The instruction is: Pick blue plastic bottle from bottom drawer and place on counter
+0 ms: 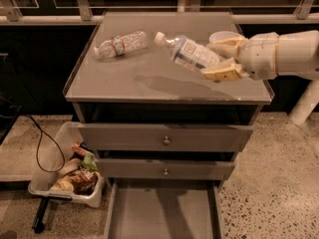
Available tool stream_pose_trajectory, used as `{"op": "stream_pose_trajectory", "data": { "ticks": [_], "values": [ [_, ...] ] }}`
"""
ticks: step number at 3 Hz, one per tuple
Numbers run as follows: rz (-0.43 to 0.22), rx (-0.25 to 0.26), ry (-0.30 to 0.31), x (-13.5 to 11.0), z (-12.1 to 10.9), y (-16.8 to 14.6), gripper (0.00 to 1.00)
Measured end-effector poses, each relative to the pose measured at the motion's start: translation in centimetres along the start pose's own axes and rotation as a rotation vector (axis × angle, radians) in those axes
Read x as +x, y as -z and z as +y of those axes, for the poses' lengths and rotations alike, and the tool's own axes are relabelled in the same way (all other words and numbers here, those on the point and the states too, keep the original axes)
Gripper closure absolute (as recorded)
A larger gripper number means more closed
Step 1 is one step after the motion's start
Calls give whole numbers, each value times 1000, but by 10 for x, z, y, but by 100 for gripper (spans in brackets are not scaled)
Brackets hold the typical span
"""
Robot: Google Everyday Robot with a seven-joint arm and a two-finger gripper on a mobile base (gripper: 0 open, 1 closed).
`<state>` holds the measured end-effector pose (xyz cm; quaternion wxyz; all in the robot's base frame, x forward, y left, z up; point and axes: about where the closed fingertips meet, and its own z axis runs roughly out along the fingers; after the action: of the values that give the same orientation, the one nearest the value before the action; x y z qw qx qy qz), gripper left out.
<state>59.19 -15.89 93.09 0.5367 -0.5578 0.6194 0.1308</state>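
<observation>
While the blue plastic bottle point(192, 54) hangs tilted just above the counter point(149, 86), cap pointing left and a little up, the gripper point(215, 59) reaches in from the right over the counter's right side and pinches it near its bottom end, one finger above and one below. A shadow lies on the grey top beneath it, so I'd say it isn't resting on anything yet. The bottom drawer point(162, 213) stands open down below, with nothing I can see on its floor. From where I stand the bottle looks light, probably empty or near it. Its wall looks smooth and a bit slippery, thin plastic that would dent if squeezed hard. Held by the tail like this, it may swing or slide when let down; a hold round the labelled middle would be steadier. Round as it is, it could roll once laid on its side. A crinkly clear bottle point(122, 44) lies on the far left of the counter, well apart, and a white bowl point(223, 34) peeks out just behind the gripper
</observation>
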Motion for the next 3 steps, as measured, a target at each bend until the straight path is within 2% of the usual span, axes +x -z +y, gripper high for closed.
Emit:
{"op": "stream_pose_trajectory", "data": {
  "ticks": [1,2,3],
  "values": [
    [23,-40,-43,-2,-19,-31,100],
    [68,-86,-76,7,-35,-60,100],
    [121,-86,-103,25,-51,-66,100]
  ]
}}
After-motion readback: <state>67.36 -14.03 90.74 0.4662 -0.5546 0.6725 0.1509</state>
